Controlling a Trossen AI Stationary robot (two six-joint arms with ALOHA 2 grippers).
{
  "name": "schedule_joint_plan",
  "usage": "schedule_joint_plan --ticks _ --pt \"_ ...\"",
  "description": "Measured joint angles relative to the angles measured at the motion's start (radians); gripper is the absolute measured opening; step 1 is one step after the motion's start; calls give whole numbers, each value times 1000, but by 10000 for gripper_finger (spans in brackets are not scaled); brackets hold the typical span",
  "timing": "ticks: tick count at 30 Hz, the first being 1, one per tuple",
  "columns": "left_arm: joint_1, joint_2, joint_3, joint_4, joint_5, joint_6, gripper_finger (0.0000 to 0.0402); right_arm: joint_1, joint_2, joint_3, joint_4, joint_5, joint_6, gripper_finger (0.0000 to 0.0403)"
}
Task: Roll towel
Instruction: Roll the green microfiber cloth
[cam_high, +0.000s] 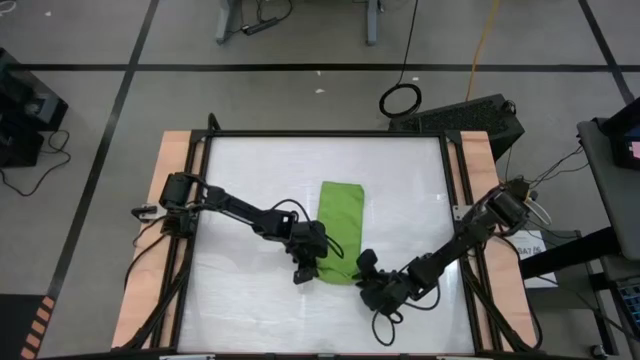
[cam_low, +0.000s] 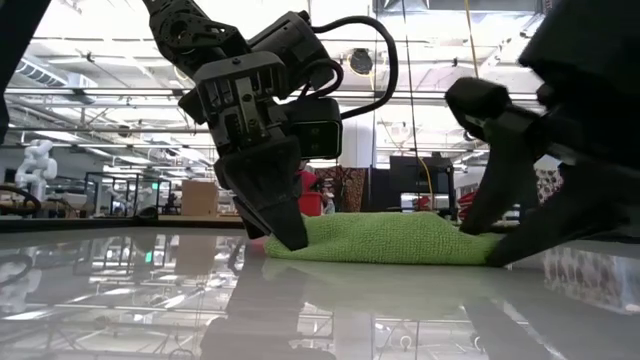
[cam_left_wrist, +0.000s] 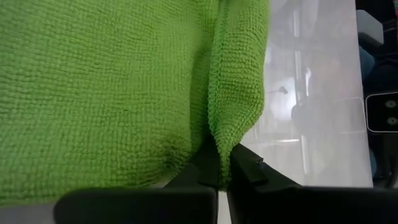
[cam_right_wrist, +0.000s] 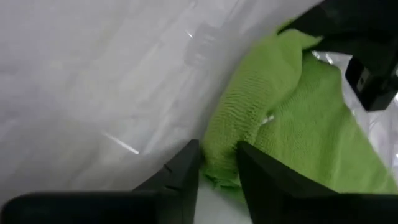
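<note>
Towel (cam_high: 341, 228) sits mid-table, folded into a narrow strip running front to back, so you've already got the shape you want for rolling. Both claws are down at its near end, one per corner, which makes sense: pinch both corners and the edge turns over evenly instead of skewing.

Your left gripper (cam_left_wrist: 219, 177) has its fingers nearly closed on a fold of the towel's edge; the wrist view shows the cloth tucked right between them. Your right gripper (cam_right_wrist: 217, 171) is a bit wider apart, with a bunched corner of towel sitting between the fingers, looks like it's got hold of it too.

In the low view the near end looks slightly lifted and puffy. My guess is you're at the very start of the roll, just the near edge turned over.
</note>
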Motion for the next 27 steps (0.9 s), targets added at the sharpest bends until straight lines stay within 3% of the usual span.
schedule_joint_plan --ticks 6,18,24,27 --pt "-4 0 0 0 55 -1 34 -32 -1 1 -29 -87 112 12" --pt "-41 -105 0 -85 75 -34 63 -71 -40 0 -66 -263 263 3" --pt "-39 -220 0 -156 -61 41 64 -91 -44 0 -75 -314 267 2" --pt "-42 -247 1 -48 -143 106 64 -94 -45 0 -77 -319 269 2"
